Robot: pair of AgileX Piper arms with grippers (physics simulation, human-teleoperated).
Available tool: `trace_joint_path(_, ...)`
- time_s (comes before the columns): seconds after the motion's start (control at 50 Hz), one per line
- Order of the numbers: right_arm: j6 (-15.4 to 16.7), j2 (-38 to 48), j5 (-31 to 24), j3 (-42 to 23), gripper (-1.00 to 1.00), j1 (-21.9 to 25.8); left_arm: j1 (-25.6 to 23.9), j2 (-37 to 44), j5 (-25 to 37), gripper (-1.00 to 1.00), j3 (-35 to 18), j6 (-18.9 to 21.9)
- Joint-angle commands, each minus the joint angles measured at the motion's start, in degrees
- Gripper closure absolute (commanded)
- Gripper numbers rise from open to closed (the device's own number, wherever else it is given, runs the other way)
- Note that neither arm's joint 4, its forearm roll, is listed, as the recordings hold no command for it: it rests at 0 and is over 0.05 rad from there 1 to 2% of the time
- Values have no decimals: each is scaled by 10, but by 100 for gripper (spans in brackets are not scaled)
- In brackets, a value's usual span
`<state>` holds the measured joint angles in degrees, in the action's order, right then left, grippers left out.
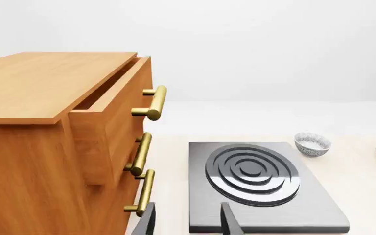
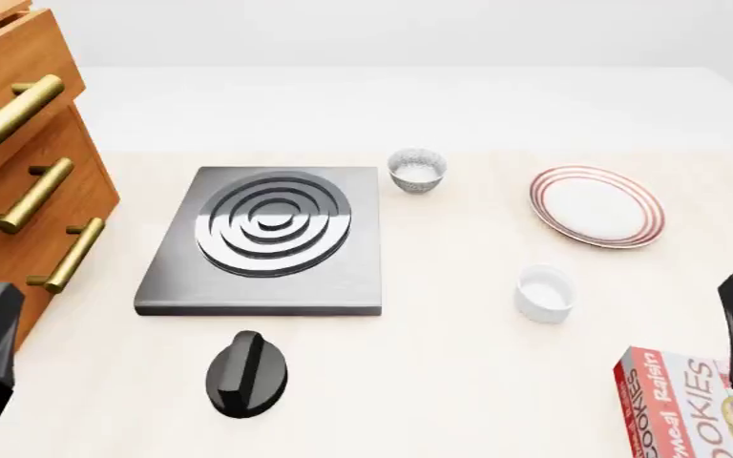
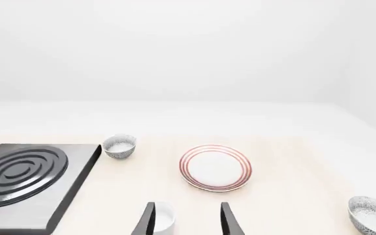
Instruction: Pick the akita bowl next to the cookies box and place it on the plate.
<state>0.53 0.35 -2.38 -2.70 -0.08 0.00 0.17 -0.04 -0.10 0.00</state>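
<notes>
The cookies box (image 2: 685,408) and the akita bowl (image 3: 375,213) beside it are cut off by picture edges.

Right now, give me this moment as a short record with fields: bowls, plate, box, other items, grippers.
bowls: one patterned bowl beside the stove plate; a second patterned bowl shows only in the right wrist view
plate: empty
box: cookies box at the near right edge
other items: white ramekin, black knob, wooden drawers with the top drawer partly open
grippers: left gripper and right gripper both open, holding nothing
</notes>
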Motion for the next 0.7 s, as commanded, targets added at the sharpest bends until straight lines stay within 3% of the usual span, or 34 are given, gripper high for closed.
trace_joint_path(0.02, 7, 7, -112, -132, -100, -5, 0, 3, -1, -100, -2, 0)
trace_joint_path(0.08, 0, 19, -165, -206, -100, -15, 0, 3, -1, -100, -1, 0)
trace_joint_path(0.12, 19, 27, -186, -239, -100, -23, 0, 3, -1, -100, -2, 0)
trace_joint_path(0.2, 8, 68, -213, -304, -100, -43, 0, 3, -1, -100, -1, 0)
trace_joint_path(0.26, -5, 127, -236, -379, -100, -74, 0, 3, -1, -100, -2, 0)
trace_joint_path(0.3, 20, 197, -240, -408, -100, -123, 0, 3, -1, -100, -1, 0)
trace_joint_path(0.34, 22, 235, -257, -458, -100, -154, 0, 3, -1, -100, -2, 0)
trace_joint_path(0.38, -1, 267, -294, -517, -100, -164, 0, 3, -1, -100, -1, 0)
trace_joint_path(0.42, 10, 283, -300, -529, -100, -180, 0, 3, -1, -100, -1, 0)
trace_joint_path(0.46, -2, 309, -324, -571, -100, -193, 0, 3, -1, -100, -2, 0)
trace_joint_path(0.6, 35, 416, -361, -662, -100, -292, 0, 3, -1, -100, -1, 0)
trace_joint_path(0.7, 34, 479, -371, -705, -100, -342, 0, 3, -1, -100, -2, 0)
